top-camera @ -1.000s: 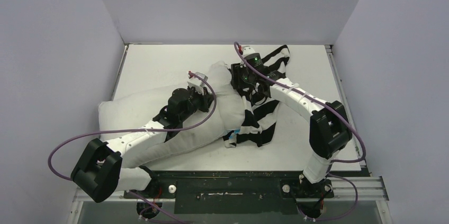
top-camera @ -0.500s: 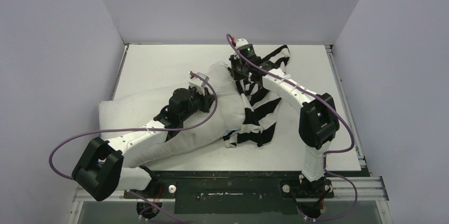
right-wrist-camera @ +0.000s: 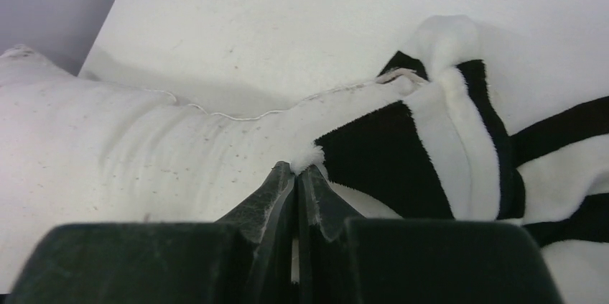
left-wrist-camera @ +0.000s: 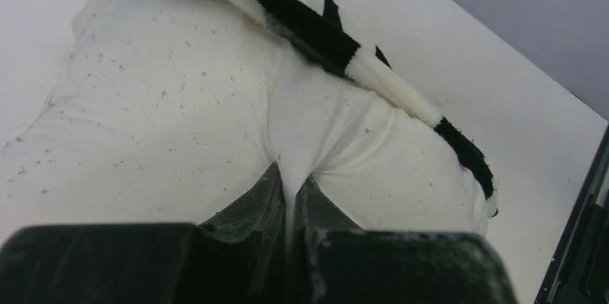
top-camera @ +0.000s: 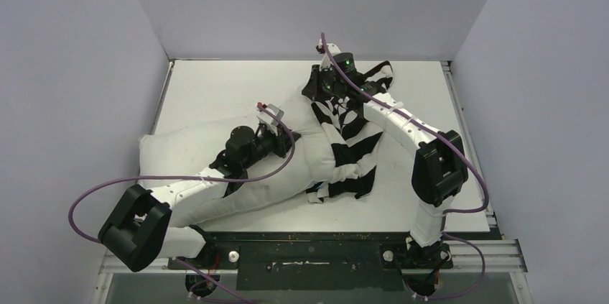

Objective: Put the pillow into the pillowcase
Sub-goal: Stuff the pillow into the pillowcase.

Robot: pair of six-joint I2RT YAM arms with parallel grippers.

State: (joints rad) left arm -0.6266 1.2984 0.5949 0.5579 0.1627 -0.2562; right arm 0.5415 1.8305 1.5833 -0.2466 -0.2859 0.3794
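Observation:
The off-white pillow [top-camera: 187, 147] lies slantwise across the table, its right end under the black-and-white striped pillowcase [top-camera: 355, 152]. My left gripper [top-camera: 284, 142] rests on top of the pillow, shut on a pinched fold of its fabric [left-wrist-camera: 291, 174]. The pillowcase's striped rim [left-wrist-camera: 316, 31] runs across the pillow just beyond that fold. At the pillow's far right corner my right gripper [top-camera: 321, 90] is shut on the fuzzy edge of the pillowcase [right-wrist-camera: 388, 153], right where it meets the pillow [right-wrist-camera: 129, 146]. Its fingertips [right-wrist-camera: 281, 178] pinch a white tuft.
The white table [top-camera: 215, 81] is walled in by grey panels at the left, back and right. A black rail [top-camera: 309, 243] with both arm bases runs along the near edge. Purple cables loop off each arm.
My right gripper has shut on the pillowcase edge and moved toward the far side, drawing striped cloth over the pillow's corner. The left gripper keeps its pinch and has shifted slightly nearer.

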